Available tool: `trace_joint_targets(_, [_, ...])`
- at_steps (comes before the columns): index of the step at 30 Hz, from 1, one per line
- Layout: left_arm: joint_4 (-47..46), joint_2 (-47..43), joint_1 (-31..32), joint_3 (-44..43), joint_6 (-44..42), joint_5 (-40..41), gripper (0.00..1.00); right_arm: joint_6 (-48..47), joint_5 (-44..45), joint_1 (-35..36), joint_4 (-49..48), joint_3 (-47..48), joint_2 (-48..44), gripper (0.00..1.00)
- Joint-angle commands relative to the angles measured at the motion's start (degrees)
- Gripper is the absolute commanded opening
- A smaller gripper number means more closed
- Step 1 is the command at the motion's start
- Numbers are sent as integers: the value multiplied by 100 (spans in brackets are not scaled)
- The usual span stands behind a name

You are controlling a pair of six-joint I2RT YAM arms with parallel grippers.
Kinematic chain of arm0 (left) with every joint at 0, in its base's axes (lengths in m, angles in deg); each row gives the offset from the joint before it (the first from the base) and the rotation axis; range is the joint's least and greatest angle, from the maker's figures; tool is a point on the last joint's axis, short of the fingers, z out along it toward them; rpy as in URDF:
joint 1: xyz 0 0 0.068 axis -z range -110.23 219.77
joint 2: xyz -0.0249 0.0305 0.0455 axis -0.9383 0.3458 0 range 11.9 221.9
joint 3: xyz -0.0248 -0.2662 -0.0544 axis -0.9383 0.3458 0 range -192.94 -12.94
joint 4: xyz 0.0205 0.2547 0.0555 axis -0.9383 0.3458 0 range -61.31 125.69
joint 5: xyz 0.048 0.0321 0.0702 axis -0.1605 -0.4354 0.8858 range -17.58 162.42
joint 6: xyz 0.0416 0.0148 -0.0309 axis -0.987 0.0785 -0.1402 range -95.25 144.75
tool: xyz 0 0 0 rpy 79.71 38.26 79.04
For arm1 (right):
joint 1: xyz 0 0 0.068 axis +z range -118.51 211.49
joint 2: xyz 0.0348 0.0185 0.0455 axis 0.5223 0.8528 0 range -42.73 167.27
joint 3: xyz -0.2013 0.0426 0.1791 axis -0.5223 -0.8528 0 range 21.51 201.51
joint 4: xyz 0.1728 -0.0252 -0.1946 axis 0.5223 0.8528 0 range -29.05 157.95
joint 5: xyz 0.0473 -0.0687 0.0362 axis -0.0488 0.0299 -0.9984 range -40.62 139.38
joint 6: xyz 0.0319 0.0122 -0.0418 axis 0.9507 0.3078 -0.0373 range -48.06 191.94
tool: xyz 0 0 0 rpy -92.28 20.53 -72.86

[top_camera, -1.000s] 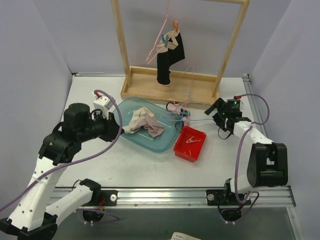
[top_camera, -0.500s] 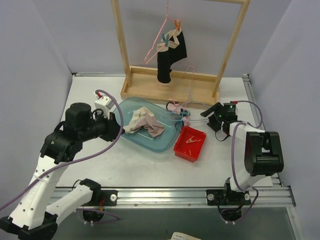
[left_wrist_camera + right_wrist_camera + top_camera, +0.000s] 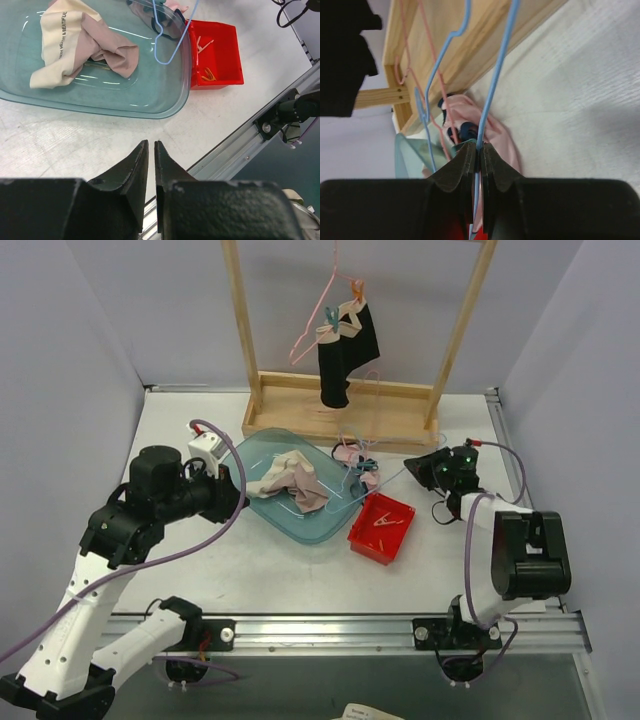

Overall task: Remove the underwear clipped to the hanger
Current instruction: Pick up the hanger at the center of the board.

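Black underwear [image 3: 345, 352] with a beige waistband hangs clipped to a pink hanger [image 3: 318, 322] on the wooden rack. It also shows dark at the top left of the right wrist view [image 3: 344, 55]. Pale pink underwear [image 3: 351, 454] [image 3: 496, 127] lies clipped to a pink hanger on the table by the rack's base. My right gripper [image 3: 418, 466] [image 3: 480, 148] is shut on a blue wire hanger [image 3: 496, 75]. More pink and beige underwear [image 3: 290, 484] [image 3: 82, 45] lies loose in the teal tray. My left gripper [image 3: 238, 502] [image 3: 151, 145] is shut on nothing, over bare table near the tray's edge.
The teal tray [image 3: 320, 530] [image 3: 125, 102] sits mid-table, with a red bin [image 3: 380, 528] [image 3: 220, 55] holding clothespins beside it. The wooden rack's base [image 3: 300, 425] [image 3: 485, 45] and uprights stand at the back. A metal rail [image 3: 260, 125] runs along the table's near edge.
My right gripper has moved left toward the blue hanger and shut on its wire; the hanger's wire has shifted with it. The left arm has stayed still.
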Motion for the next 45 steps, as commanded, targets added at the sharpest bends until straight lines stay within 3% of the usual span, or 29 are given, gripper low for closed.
trace_joint_targets(1, [-198, -100, -19, -71, -54, -29, 18, 188, -183, -7, -1244, -428, -793, 0])
trace_joint_targets(7, [-180, -74, -19, -168, -63, -11, 18, 610, -314, -8, -2406, -692, -1313, 0])
trace_joint_targets(11, [-180, -91, -19, -185, -36, 15, 18, 1356, -640, -227, -3956, -1035, -1340, 0])
trace_joint_targets(14, [-206, -100, -19, -194, 25, -54, 18, 1770, -973, -289, -4497, -1106, -1383, 0])
trace_joint_targets(17, [-329, -56, -19, -133, 174, -360, 23, 1868, -1316, -289, -4456, -1219, -1699, 0])
trace_joint_targets(18, [-399, -47, -19, -98, 262, -528, 29, 1859, -1387, -289, -4385, -1290, -2048, 0])
trace_joint_targets(20, [-724, 23, -19, 121, 463, -1265, 36, 1780, -1667, -289, -4045, -1404, -2489, 0])
trace_joint_targets(22, [-1205, 119, -19, 315, 710, -2492, 59, 1657, -1879, -289, -3440, -1475, -3226, 0])
trace_joint_targets(24, [-1664, 137, -19, 675, 1087, -3101, 73, 1552, -2020, -245, -2928, -1466, -3980, 0])
trace_joint_targets(28, [-2805, -20, -28, 1062, 1869, -3630, 77, 1472, -2073, -227, -2056, -1335, -4907, 0])
trace_joint_targets(31, [-3848, -64, -19, 1396, 2528, -4079, 83, 1946, -2073, -157, -2519, -1396, -5066, 0])
trace_joint_targets(35, [-5241, -74, -10, 1765, 3618, -4256, 84, 1938, -1863, 176, -2548, -1405, -5136, 0])
trace_joint_targets(41, [-5155, -29, 147, 1871, 3418, -3827, 84, 1947, -1037, 914, -2697, -1510, -5268, 0])
trace_joint_targets(45, [-3604, 6, 473, 1494, 2348, -2904, 84, 2052, -492, 1205, -3048, -1633, -5356, 0])
